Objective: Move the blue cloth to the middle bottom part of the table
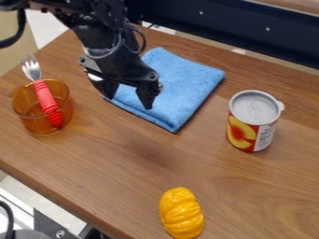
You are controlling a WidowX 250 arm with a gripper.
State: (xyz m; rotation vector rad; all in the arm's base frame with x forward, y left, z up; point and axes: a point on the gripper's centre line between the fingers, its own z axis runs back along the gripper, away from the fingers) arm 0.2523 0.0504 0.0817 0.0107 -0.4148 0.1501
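The two fingers of the gripper (pixel 129 100) are spread, pointing down at the left part of the blue cloth (pixel 187 86); whether they touch it, I cannot tell. The cloth is folded and lies flat on the back middle part of the table (pixel 112 156), one corner directed to the front. Between this corner and the yellow thing (pixel 181 214), which is ridged and lies near the front edge, there is a broad stretch of wood. The table is brown, with its grain visible, and behind it runs a dark blue beam (pixel 237 27). Right of the cloth, apart from it, the can (pixel 252 119) stands upright. At left, the orange see-through cup (pixel 37 125) holds a red-handled fork (pixel 46 99), which leans with its tines up.
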